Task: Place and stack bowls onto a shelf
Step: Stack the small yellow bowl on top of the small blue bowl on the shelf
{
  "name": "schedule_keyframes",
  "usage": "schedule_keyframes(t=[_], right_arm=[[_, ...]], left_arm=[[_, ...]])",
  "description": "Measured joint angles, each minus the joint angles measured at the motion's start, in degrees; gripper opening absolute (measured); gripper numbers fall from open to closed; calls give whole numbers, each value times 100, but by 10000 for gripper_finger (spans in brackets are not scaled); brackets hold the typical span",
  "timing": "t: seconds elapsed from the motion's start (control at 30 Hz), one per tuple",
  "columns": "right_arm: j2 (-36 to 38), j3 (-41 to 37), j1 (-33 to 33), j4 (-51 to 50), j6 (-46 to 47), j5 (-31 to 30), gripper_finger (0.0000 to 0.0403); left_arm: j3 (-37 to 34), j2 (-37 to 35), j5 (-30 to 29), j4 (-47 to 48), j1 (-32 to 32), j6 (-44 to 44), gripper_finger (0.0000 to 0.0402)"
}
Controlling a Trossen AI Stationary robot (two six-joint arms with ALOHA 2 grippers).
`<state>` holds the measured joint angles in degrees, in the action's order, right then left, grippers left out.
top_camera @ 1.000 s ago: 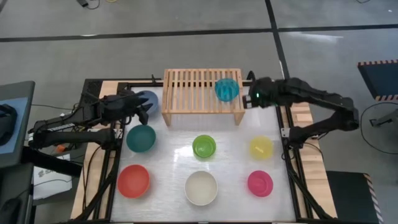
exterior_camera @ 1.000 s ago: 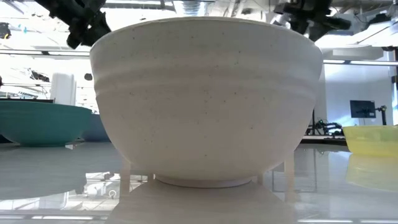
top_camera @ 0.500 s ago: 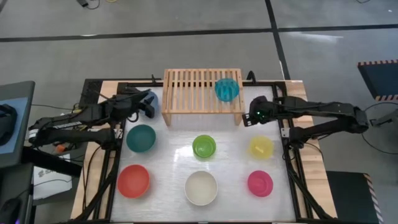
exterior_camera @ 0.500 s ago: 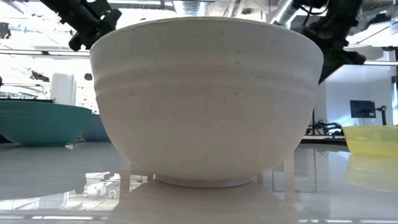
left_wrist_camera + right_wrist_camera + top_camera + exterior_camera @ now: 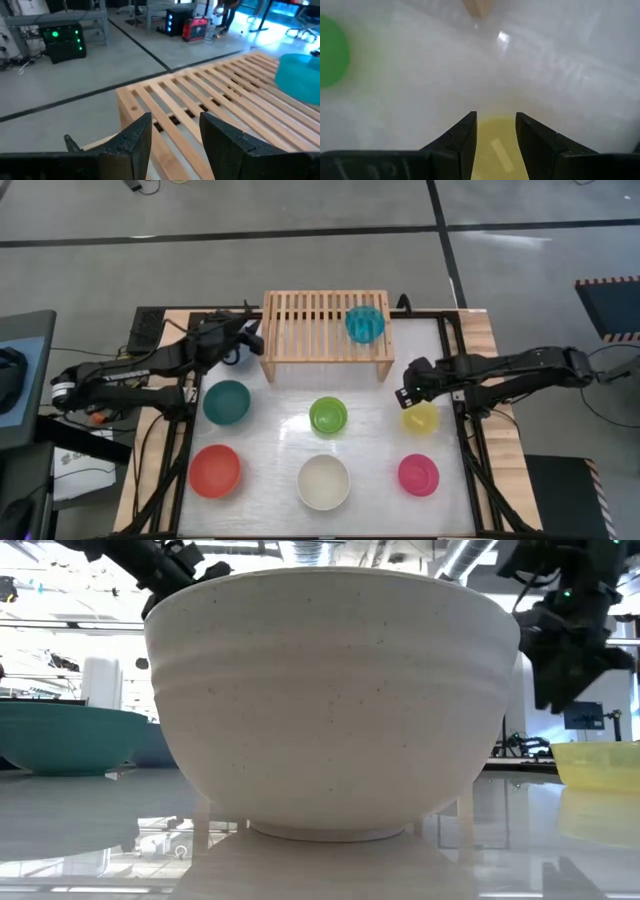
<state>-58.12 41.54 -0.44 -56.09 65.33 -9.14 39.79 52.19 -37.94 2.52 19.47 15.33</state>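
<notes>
The light-wood shelf [image 5: 310, 330] stands at the table's far edge, and the cyan bowl [image 5: 365, 323] sits on its slats near the right end. My left gripper [image 5: 254, 340] is open, raised at the shelf's left end [image 5: 145, 100] and holding nothing. My right gripper [image 5: 408, 392] is open and hangs above the far-left rim of the yellow bowl [image 5: 422, 418], clear of it in the low view [image 5: 565, 650]. The teal [image 5: 227, 401], lime [image 5: 328, 415], red-orange [image 5: 215, 470], cream [image 5: 324, 482] and magenta [image 5: 418, 474] bowls rest on their bases. My left arm hides the slate blue bowl from above.
The bowls lie in two rows on the glossy white table top [image 5: 275, 435], with gaps between them. The shelf's slats left of the cyan bowl [image 5: 300, 80] are bare. Black frame rails [image 5: 470, 450] run along the table's sides. The cream bowl [image 5: 330, 700] fills the low view.
My right gripper has swung away from the shelf's right end toward the near edge and down, and now hangs over the yellow bowl. My left gripper has moved right and toward the far edge, off the slate blue bowl's place to the shelf's left end. No bowl has moved.
</notes>
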Motion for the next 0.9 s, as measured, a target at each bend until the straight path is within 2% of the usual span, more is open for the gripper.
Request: schedule_keyframes(t=[0.17,0.33,0.67,0.9], right_arm=[[222,-423,46,587,217,185,161],[276,-628,46,653,351,222,161],[257,-653,63,955,476,236,161],[257,-653,403,976,731,152,161]], left_arm=[[-1,47,84,-8,121,82,151],[-2,46,150,-5,154,54,151],[-1,43,164,24,154,29,151],[0,43,548,234,140,247,151]])
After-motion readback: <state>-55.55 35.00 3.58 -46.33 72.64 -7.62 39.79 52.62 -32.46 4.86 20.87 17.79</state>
